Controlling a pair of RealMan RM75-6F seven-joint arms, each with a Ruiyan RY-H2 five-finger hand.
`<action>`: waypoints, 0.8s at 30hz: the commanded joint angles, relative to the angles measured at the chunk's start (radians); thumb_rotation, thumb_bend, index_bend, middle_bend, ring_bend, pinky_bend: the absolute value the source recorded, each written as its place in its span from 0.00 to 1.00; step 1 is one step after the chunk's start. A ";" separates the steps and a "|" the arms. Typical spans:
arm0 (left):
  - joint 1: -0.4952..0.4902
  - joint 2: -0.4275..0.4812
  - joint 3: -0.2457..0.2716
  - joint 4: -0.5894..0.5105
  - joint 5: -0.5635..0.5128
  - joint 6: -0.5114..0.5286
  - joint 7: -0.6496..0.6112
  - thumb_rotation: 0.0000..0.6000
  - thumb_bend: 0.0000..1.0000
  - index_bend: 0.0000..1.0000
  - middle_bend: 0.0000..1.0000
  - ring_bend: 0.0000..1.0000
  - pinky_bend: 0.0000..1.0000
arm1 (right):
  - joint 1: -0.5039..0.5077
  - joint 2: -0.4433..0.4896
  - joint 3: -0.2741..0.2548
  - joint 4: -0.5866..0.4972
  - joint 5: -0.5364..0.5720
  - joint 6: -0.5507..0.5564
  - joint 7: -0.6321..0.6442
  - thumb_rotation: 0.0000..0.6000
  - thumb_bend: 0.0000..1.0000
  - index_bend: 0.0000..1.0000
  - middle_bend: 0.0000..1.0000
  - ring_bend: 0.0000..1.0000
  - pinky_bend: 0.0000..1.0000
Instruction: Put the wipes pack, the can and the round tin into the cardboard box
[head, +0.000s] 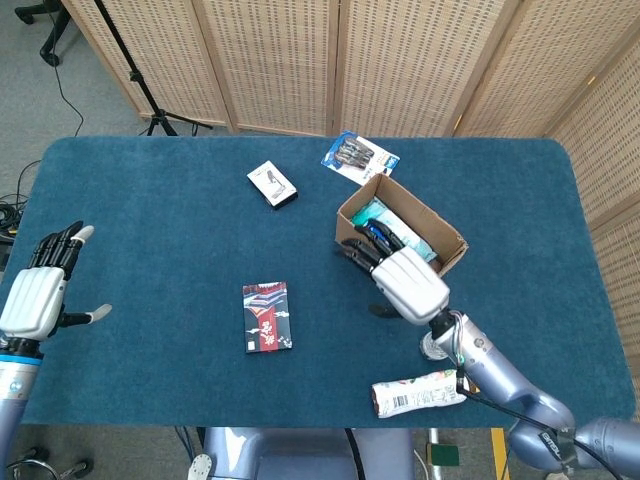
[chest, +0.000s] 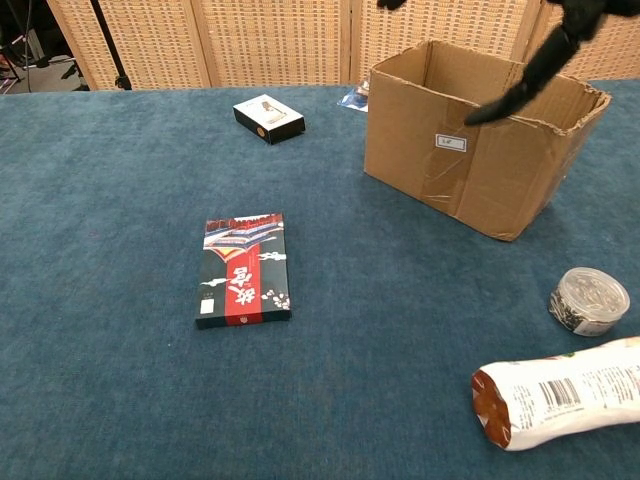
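Note:
The open cardboard box (head: 441, 231) stands right of the table's middle. Inside it lies the teal wipes pack (head: 383, 213), and a bit of the blue can (head: 376, 233) shows beside it. My right hand (head: 408, 283) hovers over the box's near wall with fingers spread and nothing in it; its dark fingers (chest: 525, 78) cross the box rim (chest: 470, 150) in the chest view. The round tin (chest: 589, 300) sits on the cloth near the box, partly behind my forearm in the head view (head: 432, 350). My left hand (head: 38, 293) is open at the table's left edge.
A white pouch (chest: 565, 392) lies at the front right beside the tin. A red and black flat box (chest: 245, 268) lies mid-table. A small white box (head: 271, 183) and a blister pack (head: 359, 156) lie toward the back.

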 joint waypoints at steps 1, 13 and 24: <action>-0.002 -0.003 0.000 0.001 -0.003 -0.004 0.005 1.00 0.00 0.00 0.00 0.00 0.00 | -0.029 0.056 -0.151 0.129 -0.264 -0.016 0.070 1.00 0.16 0.27 0.26 0.16 0.10; -0.007 -0.009 0.001 0.003 -0.009 -0.012 0.020 1.00 0.00 0.00 0.00 0.00 0.00 | -0.011 0.013 -0.185 0.293 -0.274 -0.107 -0.006 1.00 0.16 0.27 0.27 0.16 0.12; -0.013 -0.015 0.005 0.003 -0.012 -0.026 0.033 1.00 0.00 0.00 0.00 0.00 0.00 | -0.024 0.026 -0.232 0.308 -0.285 -0.140 -0.057 1.00 0.04 0.27 0.25 0.16 0.12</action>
